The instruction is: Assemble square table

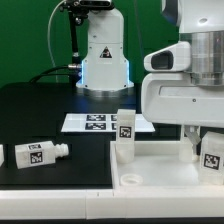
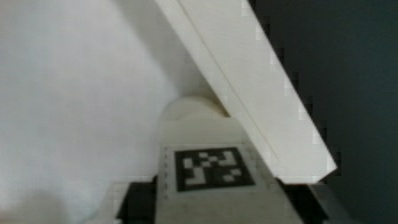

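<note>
The white square tabletop [image 1: 160, 175] lies at the front with its raised rim up. One tagged white leg [image 1: 125, 135] stands upright at its far corner on the exterior view's left. My gripper [image 1: 205, 142] is at the exterior view's right, shut on another tagged leg [image 1: 212, 152], and holds it upright over the slab's far right corner. In the wrist view this leg [image 2: 214, 160] sits between my dark fingers [image 2: 146, 200], right beside the tabletop's rim [image 2: 240, 90]. A third leg [image 1: 36, 153] lies on its side on the black table to the left. A fourth leg [image 1: 2, 155] shows only at the left edge.
The marker board [image 1: 92, 122] lies flat behind the tabletop. The robot's base [image 1: 103, 60] stands at the back. The black table [image 1: 40, 110] ends in a white front edge at the lower left.
</note>
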Motion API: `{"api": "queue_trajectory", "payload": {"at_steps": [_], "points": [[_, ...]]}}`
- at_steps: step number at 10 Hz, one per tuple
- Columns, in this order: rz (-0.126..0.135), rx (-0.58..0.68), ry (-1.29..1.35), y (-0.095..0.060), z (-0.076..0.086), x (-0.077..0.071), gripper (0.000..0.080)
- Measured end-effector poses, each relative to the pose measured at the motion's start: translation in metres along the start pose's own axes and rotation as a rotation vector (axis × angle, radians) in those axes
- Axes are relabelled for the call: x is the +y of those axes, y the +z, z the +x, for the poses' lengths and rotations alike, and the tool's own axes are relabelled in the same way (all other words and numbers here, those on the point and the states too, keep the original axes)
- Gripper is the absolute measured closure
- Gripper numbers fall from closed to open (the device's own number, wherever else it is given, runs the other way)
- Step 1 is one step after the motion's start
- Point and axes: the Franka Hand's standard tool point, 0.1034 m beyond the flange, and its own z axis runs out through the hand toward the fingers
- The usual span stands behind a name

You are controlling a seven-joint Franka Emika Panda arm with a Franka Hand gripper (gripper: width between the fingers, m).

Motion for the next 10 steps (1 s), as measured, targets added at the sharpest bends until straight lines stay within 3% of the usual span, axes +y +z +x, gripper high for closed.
{"api": "queue_trajectory", "payload": {"at_steps": [2, 6, 9, 10], "points": [[0.009, -0.008, 0.28, -0.0039, 0.0048, 0.0027, 0.0515], [-0.004, -0.043, 0.872, -0.0001, -0.0034, 0.0014, 0.0515], [-0.005, -0.042, 0.887, 0.0007, -0.004, 0.0017, 0.0515], [0.027, -0.01, 0.706, 0.0039, -0.0026, 0.0002, 0.0412]]}}
